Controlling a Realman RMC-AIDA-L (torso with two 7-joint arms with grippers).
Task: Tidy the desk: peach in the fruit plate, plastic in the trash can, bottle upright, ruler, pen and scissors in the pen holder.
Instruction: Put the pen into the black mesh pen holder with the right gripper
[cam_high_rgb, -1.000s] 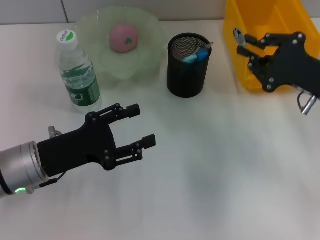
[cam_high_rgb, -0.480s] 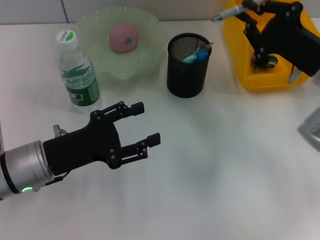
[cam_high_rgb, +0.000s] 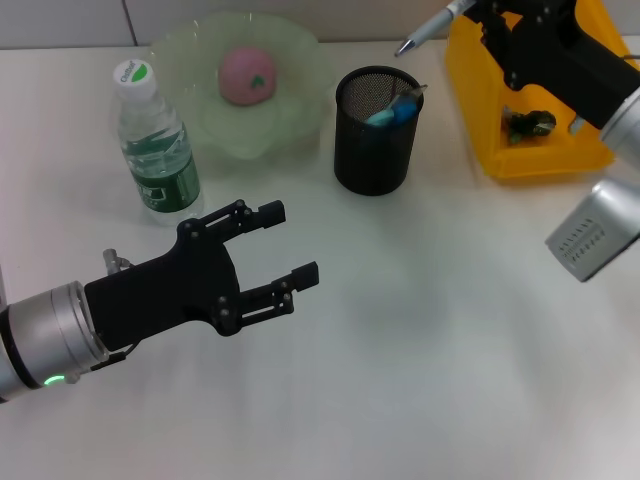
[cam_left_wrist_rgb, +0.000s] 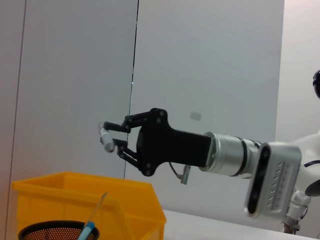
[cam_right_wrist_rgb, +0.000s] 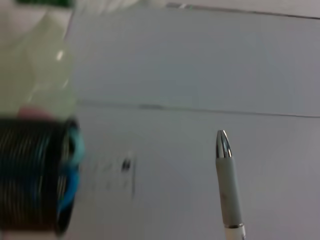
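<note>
Pen (cam_high_rgb: 432, 28) clamped in right gripper (cam_high_rgb: 487, 14) — its tip sharp only wrist-side — left gripper (cam_high_rgb: 282, 247) spread, idle.

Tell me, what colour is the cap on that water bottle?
White with a green patch, clearest in the head view: the cap tops the upright bottle.

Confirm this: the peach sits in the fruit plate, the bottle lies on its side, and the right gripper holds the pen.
Wrong on the bottle: the head view shows it standing upright beside the fruit plate. The peach is in the plate, and the right gripper holds the pen.
</note>
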